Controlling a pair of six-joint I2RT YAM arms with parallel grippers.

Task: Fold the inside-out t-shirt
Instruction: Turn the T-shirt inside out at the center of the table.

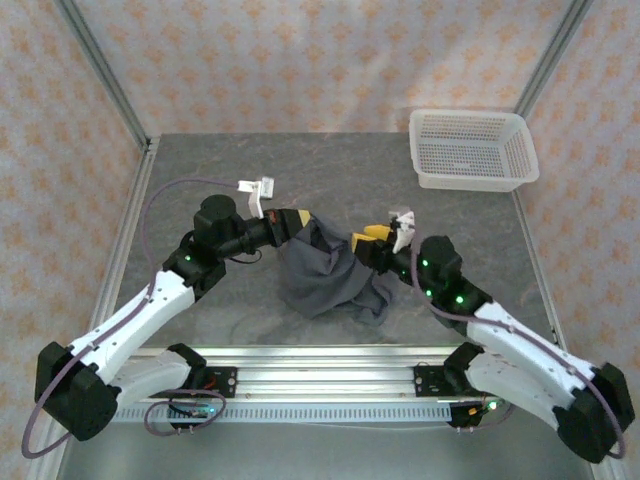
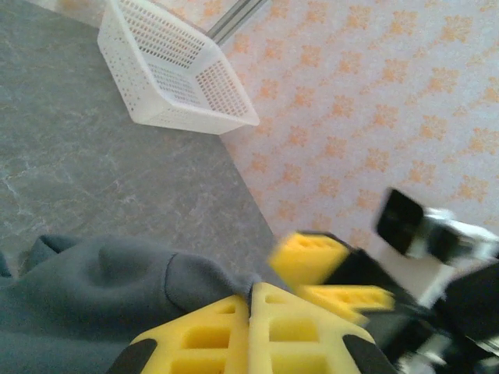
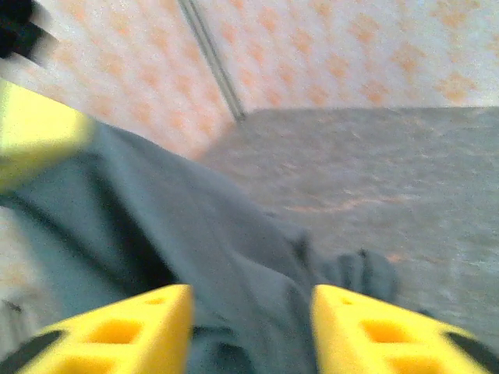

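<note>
Well, the left gripper [image 1: 293, 222] sits left of centre, its yellow fingers pressed together on a raised edge of the inside-out t-shirt [image 1: 325, 272]. That dark grey cloth hangs bunched between the two arms and pools on the grey table [image 1: 220, 165]. Just right of it, the right gripper [image 1: 375, 238] has its fingers spread, with cloth lying beyond their tips. A white basket [image 1: 470, 150] stands at the far right corner

Pale wallpaper [image 1: 300, 60] w/ orange floral print on 3 sides, beyond left pincer [image 1: 297, 222] & right pincer [image 1: 368, 238]. Grey marbled tabletop [image 1: 200, 165] beneath both. Alu frame posts [image 1: 105, 75] at far corners. Soft, even light.
</note>
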